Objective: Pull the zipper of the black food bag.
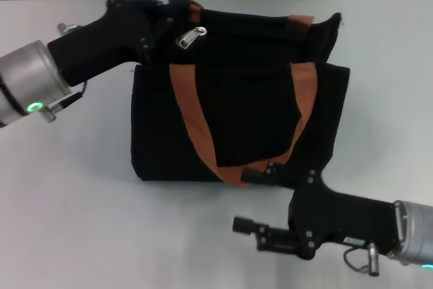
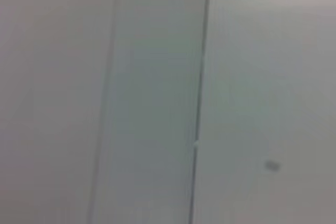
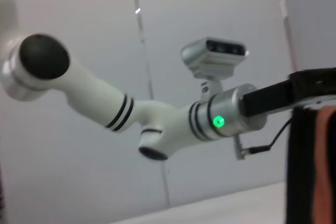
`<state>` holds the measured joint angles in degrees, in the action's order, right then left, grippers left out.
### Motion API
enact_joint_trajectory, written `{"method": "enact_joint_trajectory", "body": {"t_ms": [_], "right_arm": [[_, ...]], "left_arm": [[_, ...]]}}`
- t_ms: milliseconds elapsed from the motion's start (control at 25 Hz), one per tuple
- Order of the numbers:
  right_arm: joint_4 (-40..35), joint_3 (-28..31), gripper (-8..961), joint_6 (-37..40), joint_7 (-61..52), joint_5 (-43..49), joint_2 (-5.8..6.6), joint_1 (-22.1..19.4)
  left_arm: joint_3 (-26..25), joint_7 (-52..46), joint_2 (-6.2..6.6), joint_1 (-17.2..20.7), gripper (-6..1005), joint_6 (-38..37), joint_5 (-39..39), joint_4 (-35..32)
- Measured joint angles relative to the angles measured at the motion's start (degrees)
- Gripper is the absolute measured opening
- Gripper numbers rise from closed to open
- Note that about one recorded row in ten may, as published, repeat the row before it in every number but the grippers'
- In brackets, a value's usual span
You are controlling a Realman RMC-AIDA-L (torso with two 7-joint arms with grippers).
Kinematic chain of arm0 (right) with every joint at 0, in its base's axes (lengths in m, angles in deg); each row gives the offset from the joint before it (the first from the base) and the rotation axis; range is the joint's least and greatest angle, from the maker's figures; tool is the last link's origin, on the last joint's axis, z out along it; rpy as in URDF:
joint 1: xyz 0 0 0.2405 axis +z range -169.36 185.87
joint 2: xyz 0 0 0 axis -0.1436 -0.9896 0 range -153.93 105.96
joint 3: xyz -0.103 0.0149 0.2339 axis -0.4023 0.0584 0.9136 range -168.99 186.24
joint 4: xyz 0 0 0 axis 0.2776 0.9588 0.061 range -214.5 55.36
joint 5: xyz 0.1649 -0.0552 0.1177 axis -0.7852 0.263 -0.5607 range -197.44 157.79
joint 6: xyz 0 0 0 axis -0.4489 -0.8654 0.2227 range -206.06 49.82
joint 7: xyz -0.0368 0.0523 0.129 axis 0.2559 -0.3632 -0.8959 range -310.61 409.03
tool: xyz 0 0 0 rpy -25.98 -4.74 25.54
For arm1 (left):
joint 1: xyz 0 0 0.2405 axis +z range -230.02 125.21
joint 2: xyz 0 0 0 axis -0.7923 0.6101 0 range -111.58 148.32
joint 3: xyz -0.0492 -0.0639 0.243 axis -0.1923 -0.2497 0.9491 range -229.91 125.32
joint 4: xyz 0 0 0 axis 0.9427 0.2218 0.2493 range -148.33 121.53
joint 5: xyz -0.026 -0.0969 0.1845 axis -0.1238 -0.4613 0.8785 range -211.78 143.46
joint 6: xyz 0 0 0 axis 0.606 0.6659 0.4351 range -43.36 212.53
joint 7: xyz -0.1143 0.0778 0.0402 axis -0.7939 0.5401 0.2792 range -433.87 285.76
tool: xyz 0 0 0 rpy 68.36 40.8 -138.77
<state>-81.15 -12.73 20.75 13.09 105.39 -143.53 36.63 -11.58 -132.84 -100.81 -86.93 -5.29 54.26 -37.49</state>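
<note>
At the top left corner of the boxy black fabric food bag (image 1: 237,99) with orange-brown webbing straps: left gripper (image 1: 162,21) reaching in beside the small silver metal zipper (image 1: 190,37).
Zip-pulling step seemingly beginning; left claw's opening and hold cannot be told. Right gripper (image 1: 260,175) is pressing against the bag's lower front edge, partly open. Next move calls for pinching the tab and drawing it along the track.

Black food bag (image 1: 250,120): matt woven cloth w/ orange-brown webbing straps (image 1: 193,109). Zipper (image 1: 191,36), upper left: shiny silver metal. Table (image 1: 67,221): smooth, matt white.
</note>
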Motion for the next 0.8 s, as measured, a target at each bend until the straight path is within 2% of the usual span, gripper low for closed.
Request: {"method": "enact_joint_trajectory", "body": {"t_ms": [160, 200, 240, 360, 440, 800], "right_arm": [[-0.2, 2.9, 669, 2.0, 0.4, 0.0, 0.02, -1.2], [-0.4, 4.6, 668, 4.6, 1.2, -0.1, 0.07, -2.1], [-0.4, 4.6, 666, 4.6, 1.2, -0.1, 0.07, -2.1], [-0.2, 8.8, 662, 7.9, 1.6, -0.1, 0.09, -3.0], [0.9, 14.5, 659, 9.6, -0.4, -0.1, 0.08, -3.6], [2.2, 23.8, 646, 11.9, -14.6, -0.2, 0.09, -1.5]], "left_arm": [[3.1, 0.1, 0.0, -1.4, 3, -0.5, -2.5, 0.3], [7.1, 1.8, 0.0, -1.9, 4, -1.8, -4.7, 0.4], [7.1, 1.8, 0.0, -1.9, 5, -1.8, -4.7, 0.4], [12.5, 3.1, -0.01, -2.3, 7, -1.6, -8.0, 0.1], [13.1, 3.0, 0.0, -2.4, 8, -0.6, -10.2, 0.1], [13.6, 2.3, 0.0, -3.4, 14, -0.2, -13.7, 0.7]]}}
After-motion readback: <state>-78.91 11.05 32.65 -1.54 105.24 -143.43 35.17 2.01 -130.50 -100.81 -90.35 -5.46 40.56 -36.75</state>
